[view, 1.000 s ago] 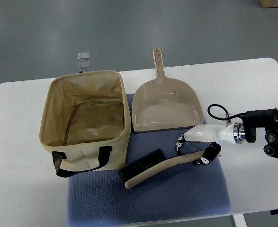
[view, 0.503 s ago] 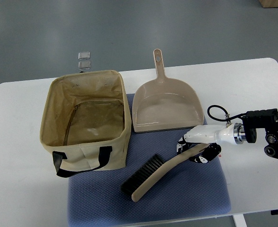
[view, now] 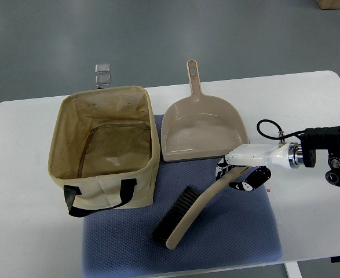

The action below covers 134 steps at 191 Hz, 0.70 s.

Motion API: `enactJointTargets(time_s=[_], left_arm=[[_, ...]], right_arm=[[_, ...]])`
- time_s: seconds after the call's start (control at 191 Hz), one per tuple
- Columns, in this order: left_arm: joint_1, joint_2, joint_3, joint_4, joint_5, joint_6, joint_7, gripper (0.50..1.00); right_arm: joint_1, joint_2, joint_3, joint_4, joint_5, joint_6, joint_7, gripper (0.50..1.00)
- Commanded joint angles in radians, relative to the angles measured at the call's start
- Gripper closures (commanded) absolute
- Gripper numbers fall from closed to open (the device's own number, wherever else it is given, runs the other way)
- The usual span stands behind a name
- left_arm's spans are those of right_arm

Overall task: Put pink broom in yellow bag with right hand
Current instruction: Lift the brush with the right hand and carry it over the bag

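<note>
My right hand (view: pixel 242 175) comes in from the right edge and its fingers are closed around the handle end of the beige-pink plastic broom with black bristles (view: pixel 194 213). The broom's long axis runs diagonally: the handle is up and to the right in my hand, and the bristle head points down and to the left over the blue-grey textured mat (view: pixel 245 237) on the white worktop (view: pixel 25 243). I cannot tell if the head touches the mat. The open yellowish fabric bag with black handles (view: pixel 103 188) lies to the left of the broom, near the bristle end. I judge the next move must carry the broom left and upward over the bag's rim. The beige plastic dustpan (view: pixel 201 130) sits just behind my hand.
</note>
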Motion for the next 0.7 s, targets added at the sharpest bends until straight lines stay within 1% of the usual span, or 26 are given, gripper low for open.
enactJointTargets(time_s=[0.0, 0.298, 0.482, 0.696], left_arm=[[0.000, 0.000, 0.000, 0.000, 0.000, 0.000, 0.000, 0.500], [0.000, 0.000, 0.000, 0.000, 0.000, 0.000, 0.000, 0.500], [0.000, 0.000, 0.000, 0.000, 0.000, 0.000, 0.000, 0.500], [0.000, 0.000, 0.000, 0.000, 0.000, 0.000, 0.001, 0.500]], right_arm=[[0.005, -0.024, 0.015, 0.003, 0.003, 0.004, 0.019, 1.000], [0.052, -0.098, 0.046, 0.007, 0.040, 0.015, 0.057, 1.000], [0.097, -0.142, 0.047, 0.007, 0.105, 0.022, 0.062, 1.000], [0.174, -0.224, 0.070, 0.006, 0.194, 0.064, 0.063, 1.000]])
